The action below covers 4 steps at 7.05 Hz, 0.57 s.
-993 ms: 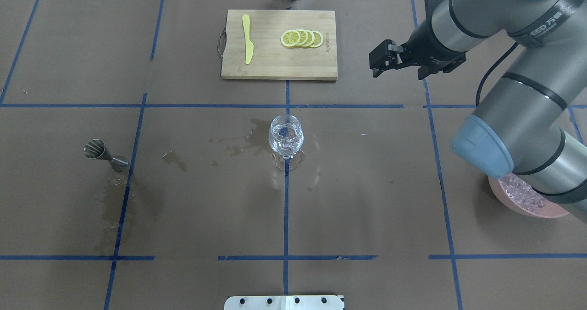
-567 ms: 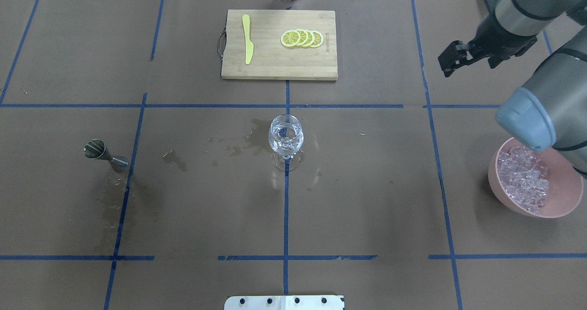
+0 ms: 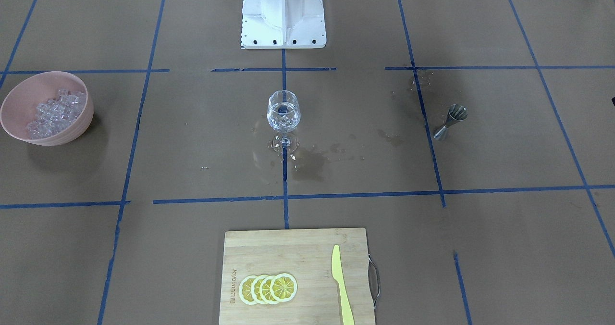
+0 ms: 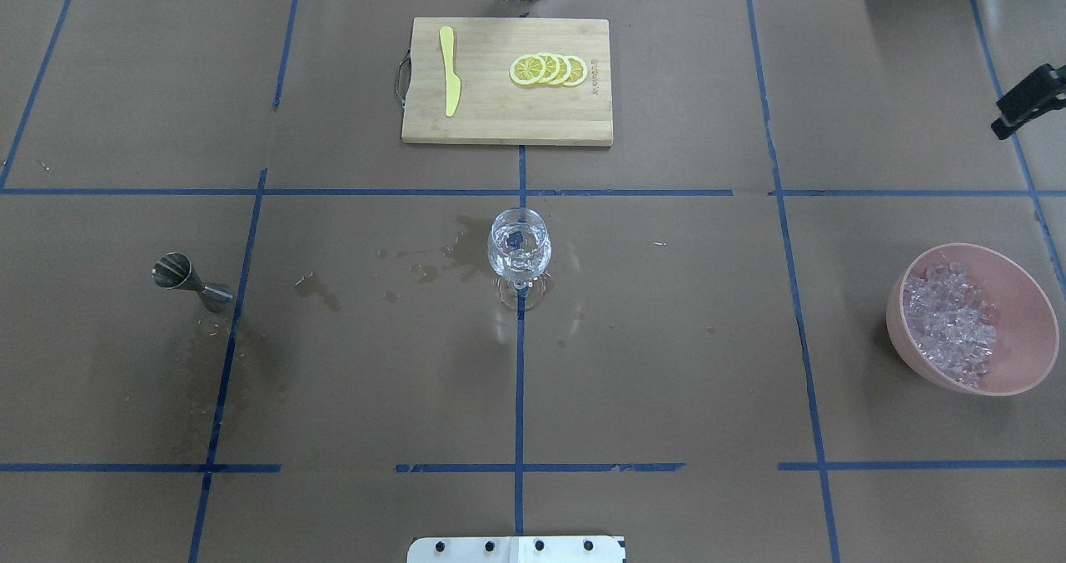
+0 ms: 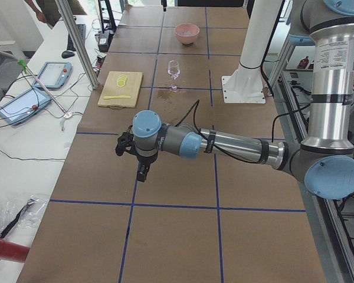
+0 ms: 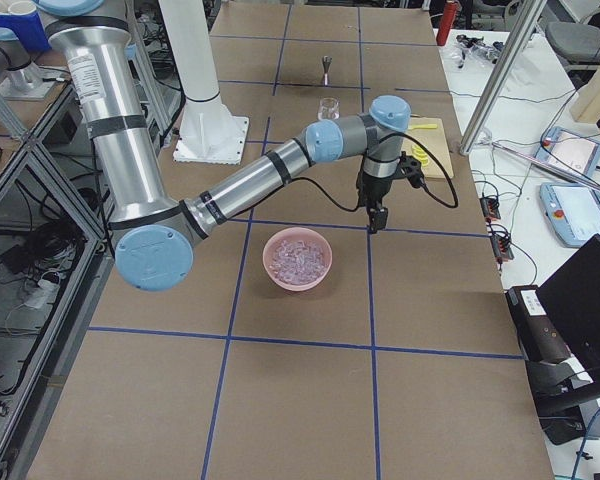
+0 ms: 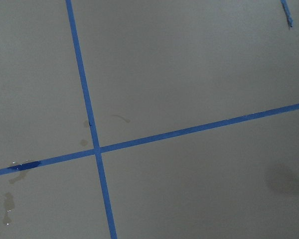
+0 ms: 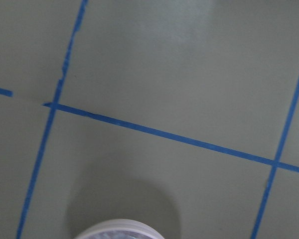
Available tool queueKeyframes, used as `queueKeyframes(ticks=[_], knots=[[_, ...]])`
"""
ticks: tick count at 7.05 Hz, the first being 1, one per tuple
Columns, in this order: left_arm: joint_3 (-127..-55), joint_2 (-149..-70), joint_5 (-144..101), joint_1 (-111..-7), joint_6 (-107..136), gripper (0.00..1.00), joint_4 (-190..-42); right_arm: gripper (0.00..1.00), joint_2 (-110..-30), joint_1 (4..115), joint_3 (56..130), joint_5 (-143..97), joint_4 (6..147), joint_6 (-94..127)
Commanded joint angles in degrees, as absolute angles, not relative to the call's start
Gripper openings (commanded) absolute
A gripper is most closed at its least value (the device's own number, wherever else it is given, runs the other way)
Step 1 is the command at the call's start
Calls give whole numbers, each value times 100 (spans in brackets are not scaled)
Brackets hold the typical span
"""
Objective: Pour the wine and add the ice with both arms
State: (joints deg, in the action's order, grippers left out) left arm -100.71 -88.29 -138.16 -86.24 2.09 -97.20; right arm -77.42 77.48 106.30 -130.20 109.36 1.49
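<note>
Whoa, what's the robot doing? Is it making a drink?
It's mixing a drink, but right now neither claw seems to hold anything. Both hang over the bare table: the left claw far out at its end, the right claw near the pink bowl of ice. The stemmed glass stands in the middle with something clear inside and wet spills beside it. A metal jigger stands off to one side. Lemon slices and a yellow knife lie on the cutting board.

The overhead view's right edge cuts off my right gripper (image 4: 1028, 101), leaving one black tip; its jaws I cannot judge. My left gripper (image 5: 143, 171) shows only from the side, too small to read. A blurred sliver of bowl (image 8: 120, 229) rim pokes into my right wrist view.
</note>
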Motion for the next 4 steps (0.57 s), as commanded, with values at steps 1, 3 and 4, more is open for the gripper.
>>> queueKeyframes(ticks=[1, 3, 4], knots=[[-10046, -8780, -13825, -8648, 106, 100, -9712, 100, -8312, 8496, 10240, -13271, 10829, -466], [-10055, -8745, -13816, -8648, 105, 100, -9712, 100, -8830, 8779, 9767, -13315, 9744, -701], [-10046, -8684, -13825, -8648, 105, 100, -9712, 100, -8876, 8780, 9695, -13324, 9477, -660]])
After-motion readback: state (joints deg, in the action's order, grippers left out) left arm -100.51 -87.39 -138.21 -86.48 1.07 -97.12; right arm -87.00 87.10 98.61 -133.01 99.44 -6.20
